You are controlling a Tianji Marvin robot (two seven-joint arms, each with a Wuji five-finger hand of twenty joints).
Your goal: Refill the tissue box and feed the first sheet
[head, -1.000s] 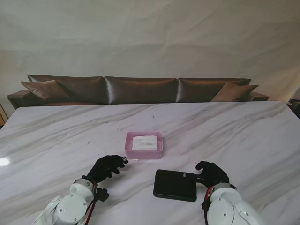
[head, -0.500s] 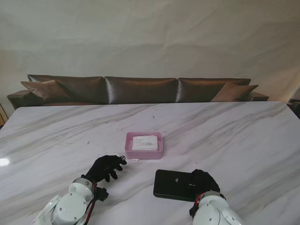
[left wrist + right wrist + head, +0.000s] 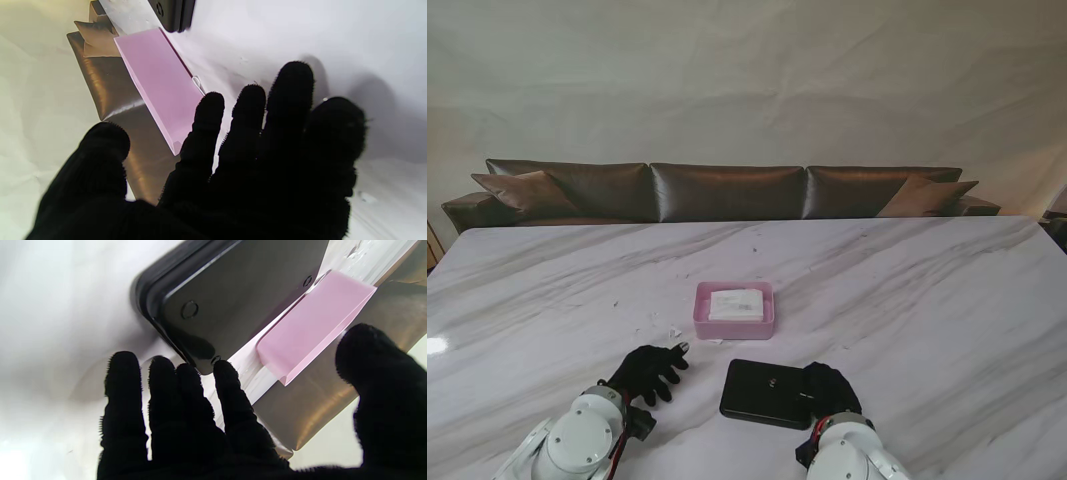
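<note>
Worktop [image 3: 927, 290] of white marble with grey veins carries everything here, with a brown leather sofa [image 3: 727, 190] behind its far edge. On the left, the left hand [image 3: 649, 372] in its black glove lies low over the marble, palm down, fingers [image 3: 290, 100] spread apart and holding nothing; a few small white scraps [image 3: 675, 331] lie just beyond its fingertips. Farther from me, near the middle, the pink tissue box [image 3: 734, 310] sits open at the top, with a white tissue stack [image 3: 735, 304] inside it. Nearer to me and slightly right of the box lies the black lid [image 3: 765, 393], flat on the marble and apart from the box. The right hand [image 3: 829, 390] rests against the lid's right edge; in the right wrist view its four fingers [image 3: 230, 386] sit close together at the lid's corner with the thumb held wide, not clasped around anything.
</note>
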